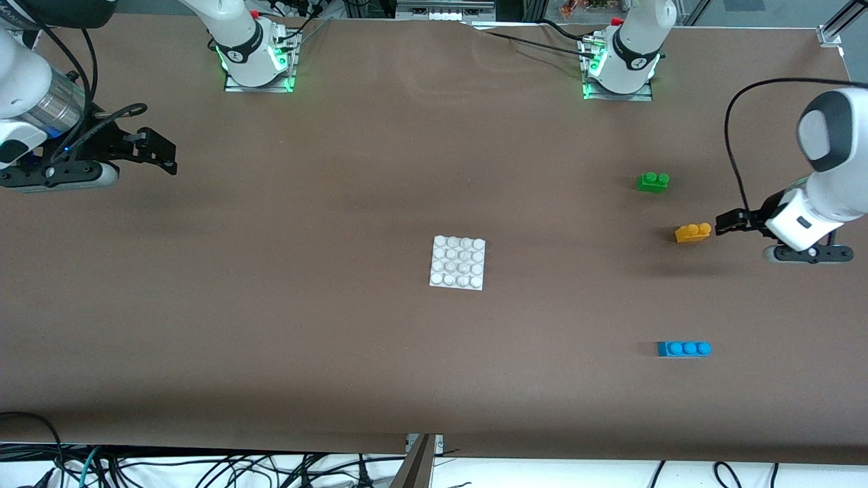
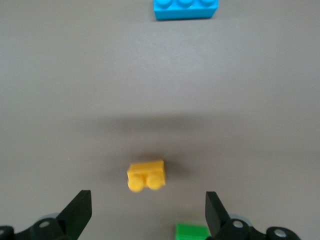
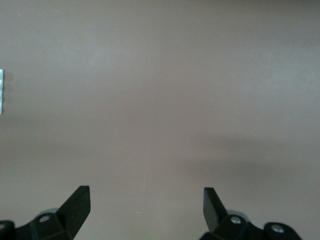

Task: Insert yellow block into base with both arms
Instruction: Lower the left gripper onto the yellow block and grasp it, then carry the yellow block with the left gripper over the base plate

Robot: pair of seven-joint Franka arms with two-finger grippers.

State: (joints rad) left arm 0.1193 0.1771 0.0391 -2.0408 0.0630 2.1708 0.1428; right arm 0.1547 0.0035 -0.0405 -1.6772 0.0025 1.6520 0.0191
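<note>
The yellow block [image 1: 692,232] lies on the brown table toward the left arm's end, studs up. My left gripper [image 1: 724,222] hovers well above the table near it, open, with nothing between its fingers. In the left wrist view the yellow block [image 2: 146,175] sits just ahead of the left gripper [image 2: 148,212], apart from both fingertips. The white studded base [image 1: 458,262] lies flat at the middle of the table. My right gripper [image 1: 163,152] waits open over bare table at the right arm's end. The right wrist view shows the right gripper [image 3: 146,207] holding nothing.
A green brick [image 1: 653,181] lies farther from the front camera than the yellow block, and its edge [image 2: 192,232] shows near one left fingertip. A blue three-stud brick [image 1: 683,348] lies nearer to the front camera. The arm bases [image 1: 254,57] stand along the table's edge.
</note>
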